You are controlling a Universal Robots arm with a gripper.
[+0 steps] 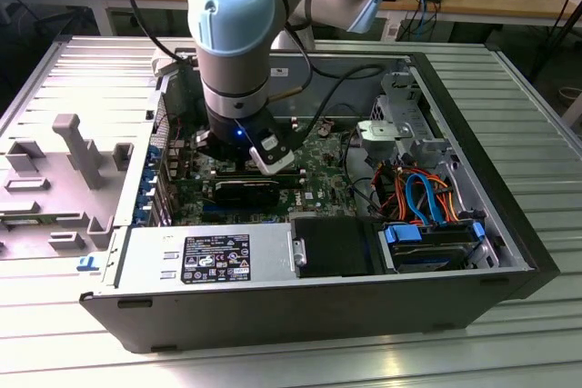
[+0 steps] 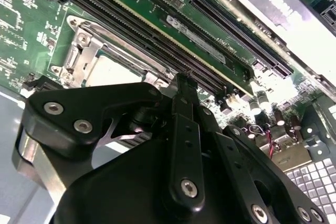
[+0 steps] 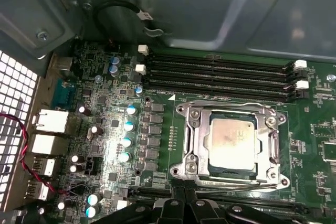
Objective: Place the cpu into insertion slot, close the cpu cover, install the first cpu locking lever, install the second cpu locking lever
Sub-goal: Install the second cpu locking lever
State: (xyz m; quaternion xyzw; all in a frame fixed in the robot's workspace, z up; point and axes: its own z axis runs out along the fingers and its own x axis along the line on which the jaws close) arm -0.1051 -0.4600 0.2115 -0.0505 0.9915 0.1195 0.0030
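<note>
In the exterior view the arm reaches down into the open computer case [image 1: 509, 252], its gripper [image 1: 244, 163] low at centre frame over the motherboard [image 1: 318, 179]. In the first wrist view the cpu [image 3: 231, 141] sits right of centre in the insertion slot [image 3: 181, 170], the cpu cover [image 3: 198, 129] closed around it. In the second wrist view the cover shows upper left; the fingers are not parted.

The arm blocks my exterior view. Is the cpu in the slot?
Observer: Yes. In the first wrist view the cpu sits in it, silver top up.
Operator: And the cover?
Observer: The cover lies flat, framing the cpu.
Operator: Where's the gripper?
Observer: The gripper is beside the cover's edge, right next to memory slots.
</note>
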